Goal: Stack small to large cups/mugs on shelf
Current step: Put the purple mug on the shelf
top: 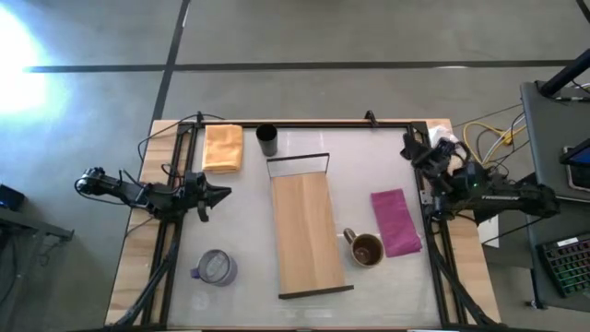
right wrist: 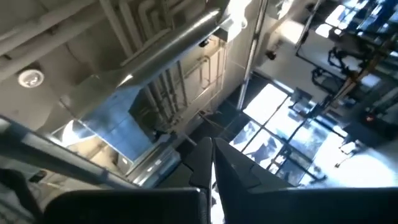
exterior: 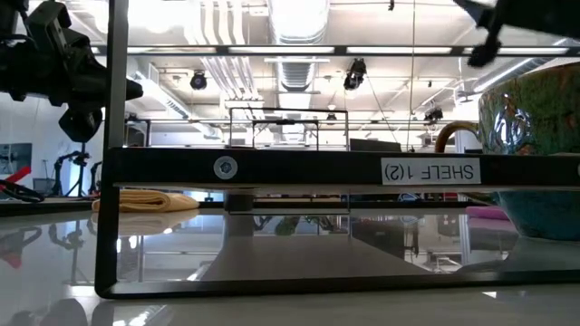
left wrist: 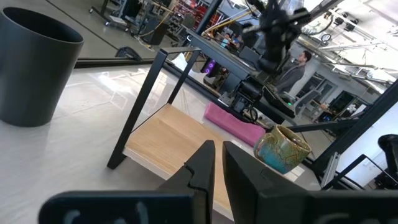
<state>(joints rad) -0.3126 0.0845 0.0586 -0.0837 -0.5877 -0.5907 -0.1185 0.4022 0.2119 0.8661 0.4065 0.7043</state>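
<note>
The small black cup (top: pixel 267 140) stands on the table beyond the far end of the light-wood shelf (top: pixel 309 231). The brown mug (top: pixel 366 249) stands on its base just right of the shelf. The silvery-grey mug with its purple handle (top: pixel 217 267) stands near the table's near-left corner. My left gripper (top: pixel 217 194) hovers left of the shelf, shut, holding nothing; its wrist view shows the black cup (left wrist: pixel 34 68), the shelf (left wrist: pixel 174 143) and the brown mug (left wrist: pixel 283 146). My right gripper (top: pixel 415 149) is moving at the far right edge, shut and pointing up at the ceiling (right wrist: pixel 212 144).
A folded orange cloth (top: pixel 223 148) lies at the far left, next to the black cup. A magenta cloth (top: pixel 396 221) lies right of the brown mug. The shelf's dark metal frame (exterior: pixel 290 169) rises at its ends. Bare table lies between my left gripper and the shelf.
</note>
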